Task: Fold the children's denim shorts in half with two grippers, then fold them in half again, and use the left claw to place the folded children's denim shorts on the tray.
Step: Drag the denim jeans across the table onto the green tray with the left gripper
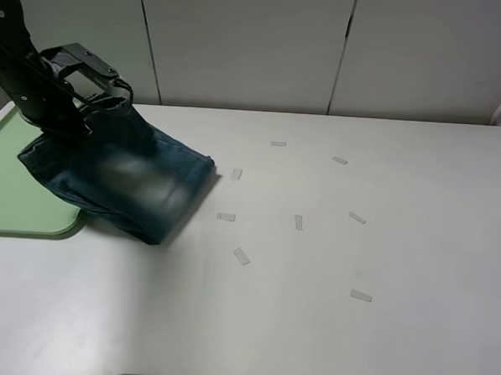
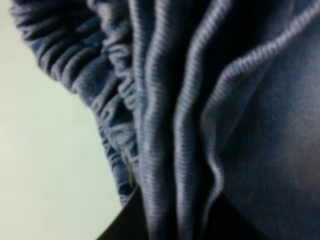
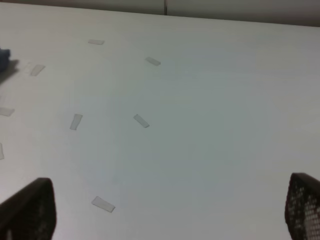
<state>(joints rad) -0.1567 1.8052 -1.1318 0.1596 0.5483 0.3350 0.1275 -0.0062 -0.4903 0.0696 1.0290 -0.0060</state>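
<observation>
Placement is my job now: my left gripper (image 1: 93,104) is clamped on the gathered waistband of the children's denim shorts (image 1: 125,181), which hang half over the tray (image 1: 19,192), half off its right edge. I should carry them further over the tray before lowering. My right gripper (image 3: 165,220) waits wide, well away from the tray.

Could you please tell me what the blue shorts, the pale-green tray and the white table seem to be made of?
The small blue faded shorts look like washed denim: woven cotton with pale worn patches and a gathered, ribbed elastic waistband in the left wrist view. The flat pale-green tray appears to be smooth moulded plastic, with a rounded corner and low rim. The white table looks like matte laminate, though that is uncertain.
</observation>
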